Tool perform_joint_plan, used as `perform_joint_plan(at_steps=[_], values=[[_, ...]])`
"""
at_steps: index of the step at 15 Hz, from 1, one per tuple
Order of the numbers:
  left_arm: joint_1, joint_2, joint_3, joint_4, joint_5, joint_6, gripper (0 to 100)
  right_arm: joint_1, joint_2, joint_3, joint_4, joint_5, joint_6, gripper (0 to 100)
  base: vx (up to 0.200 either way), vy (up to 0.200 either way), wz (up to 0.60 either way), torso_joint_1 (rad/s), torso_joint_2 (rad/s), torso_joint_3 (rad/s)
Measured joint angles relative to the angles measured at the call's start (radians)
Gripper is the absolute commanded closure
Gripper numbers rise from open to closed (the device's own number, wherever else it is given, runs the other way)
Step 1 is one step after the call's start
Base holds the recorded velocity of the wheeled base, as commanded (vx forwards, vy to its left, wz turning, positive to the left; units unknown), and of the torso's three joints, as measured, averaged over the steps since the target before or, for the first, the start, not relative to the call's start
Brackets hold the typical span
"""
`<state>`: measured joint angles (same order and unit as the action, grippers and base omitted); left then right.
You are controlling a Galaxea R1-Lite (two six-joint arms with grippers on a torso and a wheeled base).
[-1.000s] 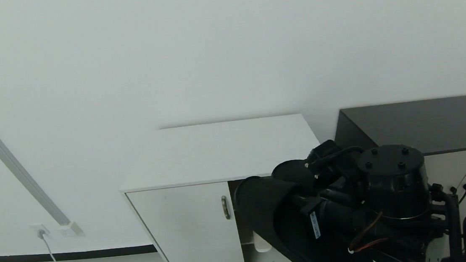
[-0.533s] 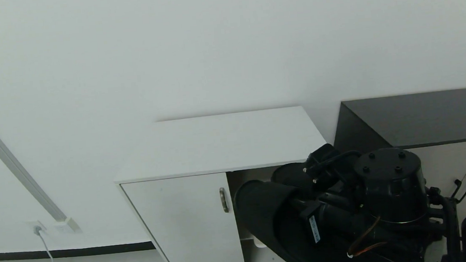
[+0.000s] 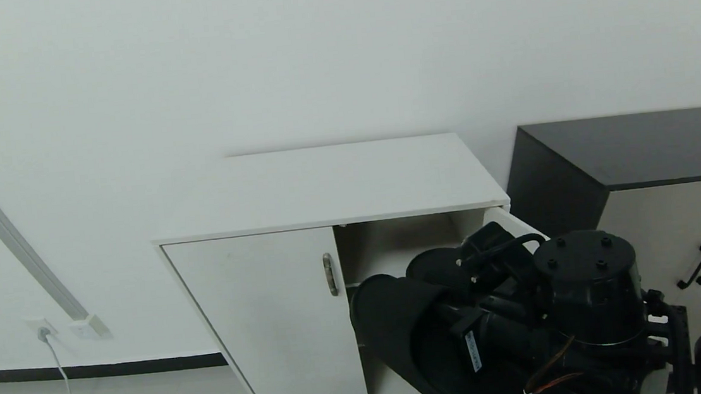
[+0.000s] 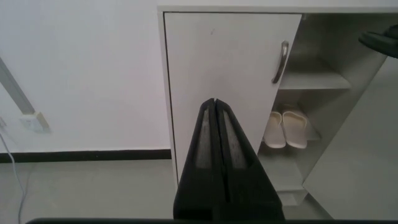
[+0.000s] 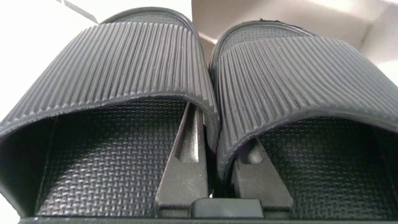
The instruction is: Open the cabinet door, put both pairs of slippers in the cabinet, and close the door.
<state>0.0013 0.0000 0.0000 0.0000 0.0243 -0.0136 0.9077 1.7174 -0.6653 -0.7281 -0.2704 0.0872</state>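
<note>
Before the open cabinet (image 3: 324, 186), the right end effector (image 5: 217, 146) pinches black slippers (image 5: 143, 62), one finger (image 5: 185, 165) inside each.

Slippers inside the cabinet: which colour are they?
The slippers are white or cream; the left wrist view shows them best.

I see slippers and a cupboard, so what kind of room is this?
Probably an entry hallway, though I can't be sure. A white cupboard has white slippers on a shelf, black slippers are held at its open side, and another cupboard stands beside it.
</note>
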Motion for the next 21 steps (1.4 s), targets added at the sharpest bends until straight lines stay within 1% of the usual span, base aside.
perform_joint_plan(at_steps=[11,17,21], values=[[0.0,0.0,0.0,0.0,0.0,0.0,100,0.004,0.008,0.001,0.0,0.001,-0.01,100,0.0,0.0,0.0,-0.174,0.5,0.322],[0.0,0.0,0.0,0.0,0.0,0.0,100,0.007,0.008,0.003,0.0,0.0,-0.012,100,0.0,0.0,0.0,-0.105,0.46,0.35],[0.0,0.0,0.0,0.0,0.0,0.0,100,0.008,0.009,0.003,0.0,0.0,-0.012,100,0.0,0.0,0.0,-0.034,0.43,0.394]])
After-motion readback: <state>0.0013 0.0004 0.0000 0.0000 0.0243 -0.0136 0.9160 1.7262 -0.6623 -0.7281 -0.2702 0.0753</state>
